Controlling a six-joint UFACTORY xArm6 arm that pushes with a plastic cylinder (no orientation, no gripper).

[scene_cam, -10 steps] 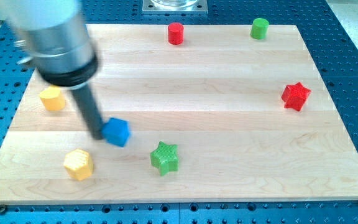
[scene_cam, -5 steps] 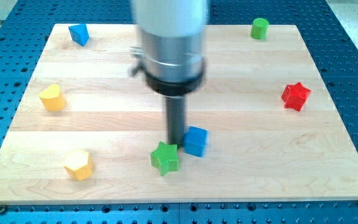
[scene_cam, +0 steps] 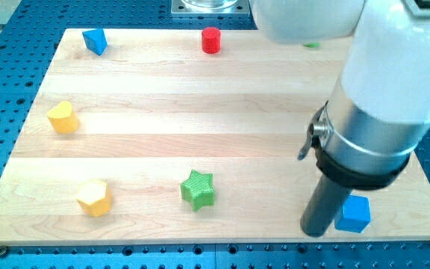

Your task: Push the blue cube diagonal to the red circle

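The blue cube (scene_cam: pixel 353 214) lies near the view's bottom right, close to the board's lower edge. My tip (scene_cam: pixel 313 231) touches its left side. The red circle (scene_cam: pixel 211 39) stands at the view's top, left of centre, far from the cube. The arm's big grey-white body covers the right part of the board.
A second blue block (scene_cam: pixel 94 40) sits at the top left. A yellow heart-like block (scene_cam: pixel 63 117) is at the left and a yellow hexagon block (scene_cam: pixel 94 197) at the bottom left. A green star (scene_cam: pixel 198 189) lies bottom centre. A green block (scene_cam: pixel 311 45) barely shows behind the arm.
My tip has swept to the right along the lower board, pushing the blue cube from beside the green star to the bottom right. The arm now hides the red star.
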